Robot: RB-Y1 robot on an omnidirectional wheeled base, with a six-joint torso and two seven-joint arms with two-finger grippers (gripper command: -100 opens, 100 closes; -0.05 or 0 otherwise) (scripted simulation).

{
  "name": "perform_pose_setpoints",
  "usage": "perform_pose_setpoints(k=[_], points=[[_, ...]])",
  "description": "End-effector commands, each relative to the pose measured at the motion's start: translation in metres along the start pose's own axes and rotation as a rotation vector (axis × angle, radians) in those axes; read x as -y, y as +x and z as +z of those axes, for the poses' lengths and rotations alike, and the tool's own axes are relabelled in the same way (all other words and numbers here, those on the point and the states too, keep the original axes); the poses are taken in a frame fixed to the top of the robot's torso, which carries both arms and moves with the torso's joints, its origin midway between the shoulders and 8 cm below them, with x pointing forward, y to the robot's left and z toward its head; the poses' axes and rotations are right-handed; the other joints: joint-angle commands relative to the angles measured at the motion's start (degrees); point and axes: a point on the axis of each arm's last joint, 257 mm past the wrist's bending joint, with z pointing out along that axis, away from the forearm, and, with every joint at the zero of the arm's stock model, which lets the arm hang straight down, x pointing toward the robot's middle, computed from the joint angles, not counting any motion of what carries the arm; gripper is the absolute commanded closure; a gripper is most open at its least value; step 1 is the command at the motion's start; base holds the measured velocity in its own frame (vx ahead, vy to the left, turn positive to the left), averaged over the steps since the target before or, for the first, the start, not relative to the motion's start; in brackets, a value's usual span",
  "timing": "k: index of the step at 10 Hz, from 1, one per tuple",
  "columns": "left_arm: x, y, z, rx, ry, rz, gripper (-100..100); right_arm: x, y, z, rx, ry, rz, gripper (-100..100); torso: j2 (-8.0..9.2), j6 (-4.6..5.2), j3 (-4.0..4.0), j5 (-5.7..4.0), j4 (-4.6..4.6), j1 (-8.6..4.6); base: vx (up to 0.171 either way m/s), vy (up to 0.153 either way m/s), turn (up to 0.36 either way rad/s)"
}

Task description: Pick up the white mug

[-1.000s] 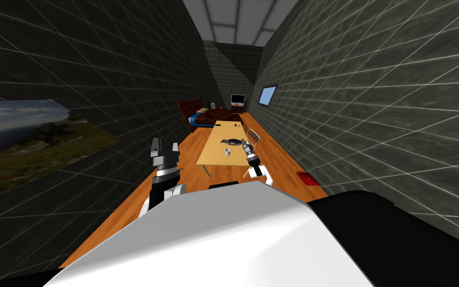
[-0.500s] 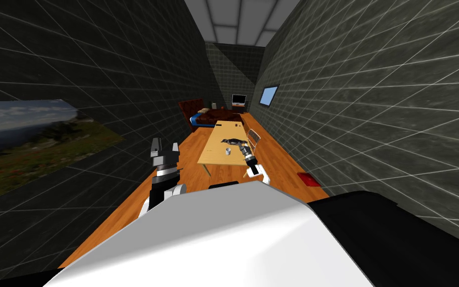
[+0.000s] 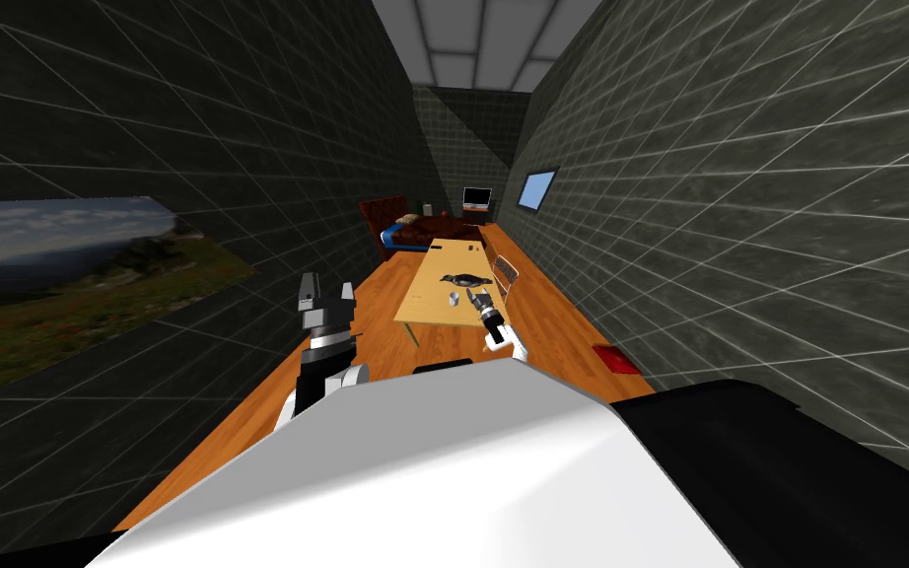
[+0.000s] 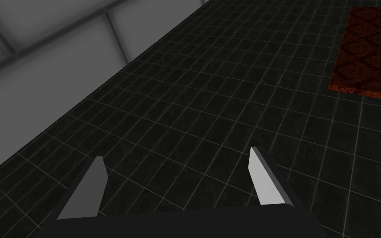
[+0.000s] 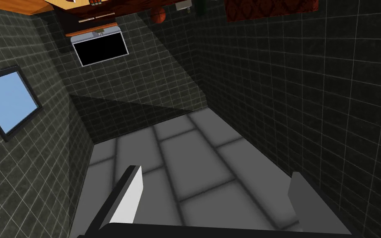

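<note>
Wood, pale and bare, tops the table (image 3: 428, 308) at the middle of the head view, and the white mug (image 3: 454, 298) stands on its near end, too small for me to read its handle. I judge this to be the approach. My right gripper (image 3: 479, 296) hangs just right of the mug in the frame, close beside it but not around it, with its fingers spread wide and nothing between them. That hand's camera faces the far tiled wall and grey ceiling panels, so I reckon the next move calls for pitching the hand down toward the mug, then bringing a finger to each side before closing. My left gripper (image 3: 325, 288) is raised at centre left, likewise spread and empty.

A dark bird-like object (image 3: 464, 280) lies on the table beyond the mug, and a chair (image 3: 505, 271) stands at the table's right. The floor (image 3: 236, 434) is orange planks between dark tiled walls. A landscape picture (image 3: 68, 276) hangs at the left edge and a window (image 3: 536, 187) sits right of centre.
</note>
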Motion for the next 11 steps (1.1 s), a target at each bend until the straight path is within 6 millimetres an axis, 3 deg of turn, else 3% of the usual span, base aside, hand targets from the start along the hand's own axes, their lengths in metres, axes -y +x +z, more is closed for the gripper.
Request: perform_pose_setpoints(k=[1, 2, 4, 11], points=[[0.000, 0.000, 0.000, 0.000, 0.000, 0.000, 0, 0.004, 0.023, 0.003, -0.056, 0.012, -0.096, -100, 0.00, 0.00, 0.00, 0.00, 0.00, 0.00, -0.011, 0.008, 0.059], [0.000, 0.000, 0.000, 0.000, 0.000, 0.000, 0, 0.004, 0.024, 0.003, -0.057, 0.012, -0.101, -100, -0.01, -0.02, 0.00, 0.00, 0.00, 0.02, -0.009, 0.006, 0.045], [0.000, 0.000, 0.000, 0.000, 0.000, 0.000, 0, 0.008, 0.043, 0.005, -0.103, 0.018, -0.185, -100, -0.02, -0.01, -0.01, 0.00, 0.00, 0.01, -0.007, 0.007, 0.053], [0.000, 0.000, 0.000, 0.000, 0.000, 0.000, 0, 0.030, 0.123, 0.006, -0.308, 0.017, -0.594, -100, -0.06, 0.00, -0.04, 0.01, -0.01, 0.01, 0.001, 0.012, 0.089]])
